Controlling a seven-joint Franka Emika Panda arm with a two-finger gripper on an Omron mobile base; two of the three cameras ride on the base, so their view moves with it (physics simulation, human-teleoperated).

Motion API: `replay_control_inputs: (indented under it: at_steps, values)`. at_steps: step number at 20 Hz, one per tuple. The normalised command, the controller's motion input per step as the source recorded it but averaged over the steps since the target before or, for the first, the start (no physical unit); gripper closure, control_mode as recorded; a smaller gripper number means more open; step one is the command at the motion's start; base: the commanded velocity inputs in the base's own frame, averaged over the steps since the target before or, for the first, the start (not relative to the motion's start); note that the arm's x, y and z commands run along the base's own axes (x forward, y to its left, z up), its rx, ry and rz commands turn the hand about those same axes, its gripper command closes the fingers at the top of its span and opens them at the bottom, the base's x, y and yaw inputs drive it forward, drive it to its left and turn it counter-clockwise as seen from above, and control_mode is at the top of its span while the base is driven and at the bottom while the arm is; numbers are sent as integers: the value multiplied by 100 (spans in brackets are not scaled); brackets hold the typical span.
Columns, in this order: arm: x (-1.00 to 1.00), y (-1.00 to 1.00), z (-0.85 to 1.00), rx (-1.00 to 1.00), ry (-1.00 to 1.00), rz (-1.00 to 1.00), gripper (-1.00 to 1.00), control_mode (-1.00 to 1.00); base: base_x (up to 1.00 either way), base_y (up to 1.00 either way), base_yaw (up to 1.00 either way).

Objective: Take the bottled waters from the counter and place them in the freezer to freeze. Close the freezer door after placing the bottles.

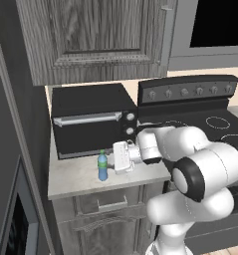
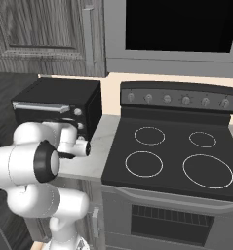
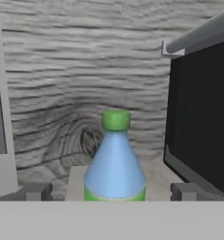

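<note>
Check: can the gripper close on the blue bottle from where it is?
Not yet; the hand must first move further forward. The gripper is open with the blue bottle standing upright just ahead of its fingertips; the toaster oven sits behind, clear of them.

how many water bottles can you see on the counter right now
1: the blue bottle with a green cap stands upright on the counter before the toaster oven. Another may be hidden.

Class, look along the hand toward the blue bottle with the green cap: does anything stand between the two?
Nothing visible does. In the hand view the blue bottle stands upright, centred just ahead of the open fingertips, with no object in front of it. From the left base view the hand sits just beside the bottle on the counter, the toaster oven behind.
</note>
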Motion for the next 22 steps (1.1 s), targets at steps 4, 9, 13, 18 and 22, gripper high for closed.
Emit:
replay_control_inputs:
  at_steps: [4, 9, 13, 18, 22]
  values:
    - [5, 13, 0, 0, 4, 0, -100, -100, 0, 0, 0]
    - [4, 4, 0, 0, 2, 0, -100, -100, 0, 0, 0]
    - [5, 0, 0, 0, 1, 0, -100, -100, 0, 0, 0]
    - [8, 12, -2, 0, 5, 0, -100, -100, 0, 0, 0]
    - [16, 27, -7, 0, 9, 0, -100, -100, 0, 0, 0]
